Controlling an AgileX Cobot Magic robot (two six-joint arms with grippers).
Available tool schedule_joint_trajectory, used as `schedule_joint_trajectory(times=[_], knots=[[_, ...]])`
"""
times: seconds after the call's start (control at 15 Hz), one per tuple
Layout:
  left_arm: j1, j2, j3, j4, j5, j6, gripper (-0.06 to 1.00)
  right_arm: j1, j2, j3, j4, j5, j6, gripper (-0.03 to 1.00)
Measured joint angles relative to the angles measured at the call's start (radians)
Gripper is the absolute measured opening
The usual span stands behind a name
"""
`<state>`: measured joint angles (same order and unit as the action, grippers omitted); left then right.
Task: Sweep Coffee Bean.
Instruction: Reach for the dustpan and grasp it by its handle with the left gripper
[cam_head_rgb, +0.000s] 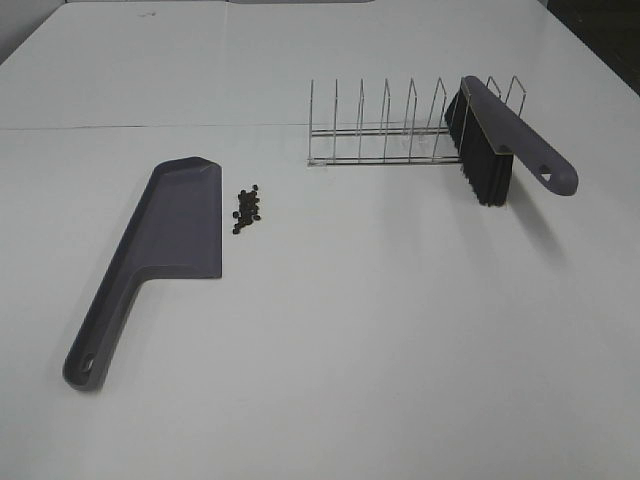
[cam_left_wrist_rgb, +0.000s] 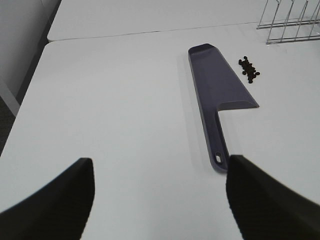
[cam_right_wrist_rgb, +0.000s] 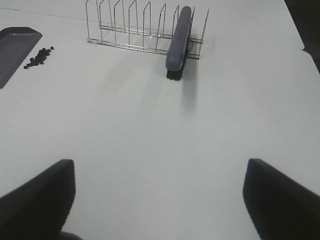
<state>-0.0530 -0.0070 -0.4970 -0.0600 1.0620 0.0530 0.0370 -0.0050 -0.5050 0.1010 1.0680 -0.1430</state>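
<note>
We locate the coffee bean cluster (cam_head_rgb: 247, 208) on the bench (cam_head_rgb: 400, 350), just beside the dustpan (cam_head_rgb: 180, 225) edge, well apart from the left gripper (cam_left_wrist_rgb: 160, 170) and the right gripper (cam_right_wrist_rgb: 160, 167). Both stand with jaws apart, holding nothing.

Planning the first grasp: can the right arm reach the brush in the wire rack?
Probably yes: the brush handle juts out of the wire rack toward the open right end effector, nothing between.

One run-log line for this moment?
left hand: open, empty | right hand: open, empty | beans: unswept, beside dustpan | brush: in wire rack
</note>
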Motion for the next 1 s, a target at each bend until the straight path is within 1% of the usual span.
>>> schedule_joint_trajectory(times=[1.0], knots=[[0.0,0.0,0.0,0.0,0.0,0.0,0.68,0.0,0.0,0.0,0.0,0.0,0.0,0.84]])
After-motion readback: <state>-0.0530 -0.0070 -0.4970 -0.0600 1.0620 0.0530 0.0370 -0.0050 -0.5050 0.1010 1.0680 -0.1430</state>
